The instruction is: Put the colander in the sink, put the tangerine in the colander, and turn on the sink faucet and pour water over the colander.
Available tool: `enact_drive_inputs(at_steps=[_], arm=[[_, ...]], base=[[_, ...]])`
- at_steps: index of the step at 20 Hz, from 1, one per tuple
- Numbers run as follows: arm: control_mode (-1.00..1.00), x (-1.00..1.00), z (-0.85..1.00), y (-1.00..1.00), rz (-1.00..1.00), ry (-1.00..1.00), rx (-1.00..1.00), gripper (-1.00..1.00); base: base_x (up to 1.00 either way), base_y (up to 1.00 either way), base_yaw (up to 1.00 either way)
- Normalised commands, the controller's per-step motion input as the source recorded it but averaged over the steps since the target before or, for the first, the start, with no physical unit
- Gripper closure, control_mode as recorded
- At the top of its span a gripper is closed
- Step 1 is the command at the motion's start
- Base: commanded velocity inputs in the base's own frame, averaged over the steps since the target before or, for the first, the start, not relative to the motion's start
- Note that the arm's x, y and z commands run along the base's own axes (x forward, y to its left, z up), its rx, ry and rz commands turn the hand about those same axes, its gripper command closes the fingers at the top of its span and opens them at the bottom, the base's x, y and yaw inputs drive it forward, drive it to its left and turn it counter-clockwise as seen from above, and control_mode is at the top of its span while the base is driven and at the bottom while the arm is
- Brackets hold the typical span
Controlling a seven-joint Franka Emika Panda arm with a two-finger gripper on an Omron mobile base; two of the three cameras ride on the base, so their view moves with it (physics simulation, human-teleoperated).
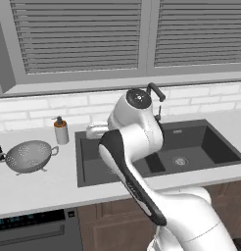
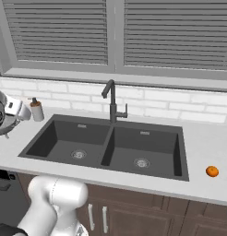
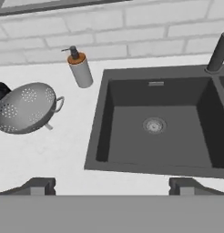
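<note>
The silver-grey colander (image 1: pixel 28 156) (image 3: pixel 25 107) stands upright on the white counter, left of the dark double-basin sink (image 1: pixel 81 162) (image 2: pixel 107 150) (image 3: pixel 102 132). Both basins hold nothing. The tangerine (image 2: pixel 212 171) lies on the counter to the right of the sink. Behind the sink's divider stands the dark faucet (image 2: pixel 111 101) (image 3: pixel 218 54), with no water running. My gripper (image 3: pixel 113 186) hangs open and holds nothing, above the counter's front edge between the colander and the left basin, well clear of both.
A soap pump bottle (image 1: pixel 60 130) (image 2: pixel 37 109) (image 3: pixel 79 68) stands at the wall between colander and sink. A black object (image 3: pixel 0 91) sits just left of the colander. A white tiled wall and window blinds back the counter.
</note>
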Motion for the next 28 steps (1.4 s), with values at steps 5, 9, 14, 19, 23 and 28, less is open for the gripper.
enact_drive_inputs(at_steps=[5,9,14,19,23,28], arm=[[-1.00,0.63,-0.29,1.00,-0.07,0.08,0.17,-1.00],[-1.00,0.48,-0.49,0.85,-0.03,0.24,0.08,-1.00],[-1.00,0.48,-0.40,0.55,0.00,0.20,0.12,-1.00],[-1.00,0.20,-0.22,0.09,0.00,0.16,-0.02,-1.00],[-1.00,0.29,-0.53,0.18,0.00,0.18,0.00,-1.00],[-1.00,0.44,-0.36,0.28,0.00,0.12,0.00,-1.00]], base=[[0.00,0.00,0.00],[0.00,0.00,0.00],[0.00,0.00,0.00],[0.00,0.00,0.00],[0.00,0.00,0.00],[0.00,0.00,0.00]])
